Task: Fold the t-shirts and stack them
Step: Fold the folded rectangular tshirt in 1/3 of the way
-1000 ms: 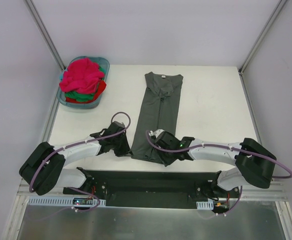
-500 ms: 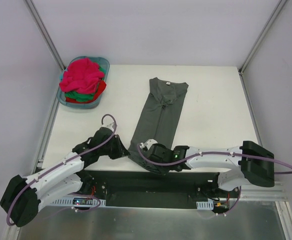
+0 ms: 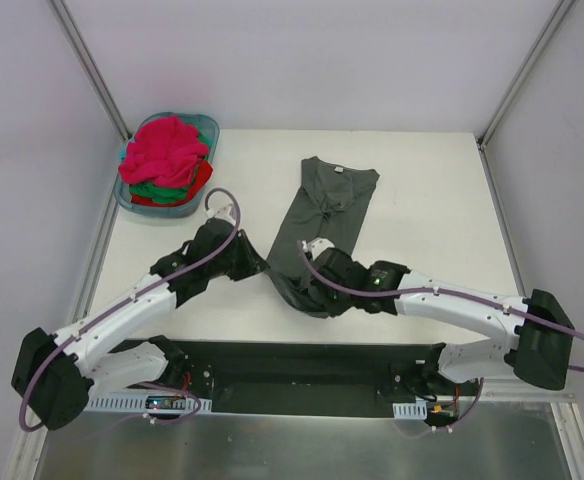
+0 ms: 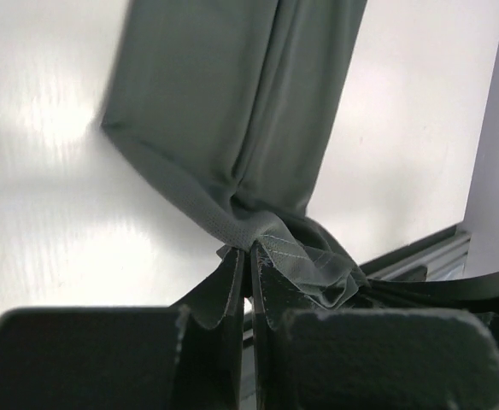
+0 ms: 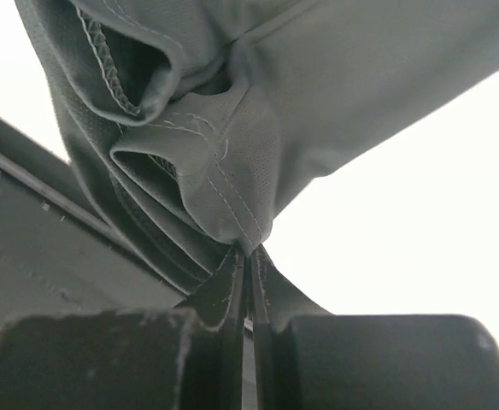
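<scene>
A dark charcoal grey t-shirt (image 3: 322,215) lies folded into a long narrow strip on the white table, collar at the far end. Its near hem is lifted off the table. My left gripper (image 3: 259,268) is shut on the hem's left corner (image 4: 271,248). My right gripper (image 3: 319,283) is shut on the hem's right corner (image 5: 232,205), the cloth bunched above its fingers. More t-shirts, pink-red (image 3: 167,148) on top with green and red beneath, are heaped in the basket.
A teal plastic basket (image 3: 208,127) stands at the table's far left corner. A black base rail (image 3: 302,370) runs along the near edge, and metal frame posts rise at the far corners.
The right gripper closed on the shirt's near hem. Both arms moved away from the near edge, lifting the hem, and the shirt's strip has shifted slightly right and become shorter.
</scene>
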Robot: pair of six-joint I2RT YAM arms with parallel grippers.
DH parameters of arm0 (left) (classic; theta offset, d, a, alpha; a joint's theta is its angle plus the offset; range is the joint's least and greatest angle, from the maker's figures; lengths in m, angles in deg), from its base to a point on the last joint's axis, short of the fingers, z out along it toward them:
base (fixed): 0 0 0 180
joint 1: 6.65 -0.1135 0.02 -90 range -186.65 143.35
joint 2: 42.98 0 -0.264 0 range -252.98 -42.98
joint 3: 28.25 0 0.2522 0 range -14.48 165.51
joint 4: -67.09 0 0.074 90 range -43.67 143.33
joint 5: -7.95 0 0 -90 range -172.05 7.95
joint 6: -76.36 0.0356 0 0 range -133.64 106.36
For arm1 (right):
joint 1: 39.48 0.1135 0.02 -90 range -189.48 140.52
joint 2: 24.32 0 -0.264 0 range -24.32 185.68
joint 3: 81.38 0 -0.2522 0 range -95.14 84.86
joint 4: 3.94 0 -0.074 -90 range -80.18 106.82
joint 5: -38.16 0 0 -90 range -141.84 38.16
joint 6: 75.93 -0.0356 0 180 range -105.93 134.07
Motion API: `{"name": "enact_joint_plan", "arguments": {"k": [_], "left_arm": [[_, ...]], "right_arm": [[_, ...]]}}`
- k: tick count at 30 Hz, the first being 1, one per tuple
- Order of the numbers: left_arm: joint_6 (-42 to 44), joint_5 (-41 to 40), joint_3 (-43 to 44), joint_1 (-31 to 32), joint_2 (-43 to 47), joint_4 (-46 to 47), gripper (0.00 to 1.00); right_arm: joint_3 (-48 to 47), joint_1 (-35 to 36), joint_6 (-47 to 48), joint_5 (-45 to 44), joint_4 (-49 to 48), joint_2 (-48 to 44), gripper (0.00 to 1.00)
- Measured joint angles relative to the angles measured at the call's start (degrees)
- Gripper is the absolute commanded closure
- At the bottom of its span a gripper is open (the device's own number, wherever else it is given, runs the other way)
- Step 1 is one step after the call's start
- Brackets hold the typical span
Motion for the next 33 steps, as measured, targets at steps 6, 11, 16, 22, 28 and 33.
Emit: {"name": "enact_joint_plan", "arguments": {"k": [6,11,16,22,28,33], "left_arm": [[1.11,-1.60,10.84,-2.08,-14.36,2.38,1.00],[2.19,-1.62,15.69,-4.94,-22.56,3.61,1.00],[4.09,-0.02,23.28,-7.15,-30.45,5.35,1.00],[6.64,3.45,30.99,-10.01,-39.50,6.91,1.00],[8.74,8.04,38.29,-12.52,-48.65,7.28,1.00],[9.86,10.64,41.77,-13.57,-53.64,7.26,1.00]], "right_arm": [[-3.67,-9.84,3.78,-0.94,2.16,0.33,0.97],[-6.43,-18.36,7.91,0.15,1.57,3.19,0.99],[-10.14,-24.04,11.76,1.64,0.33,9.35,0.99],[-15.19,-28.61,14.82,2.91,-0.50,14.88,0.99],[-19.02,-32.96,16.57,3.80,-1.73,19.76,0.99],[-20.28,-35.82,17.22,4.44,-4.31,23.82,0.99]]}}
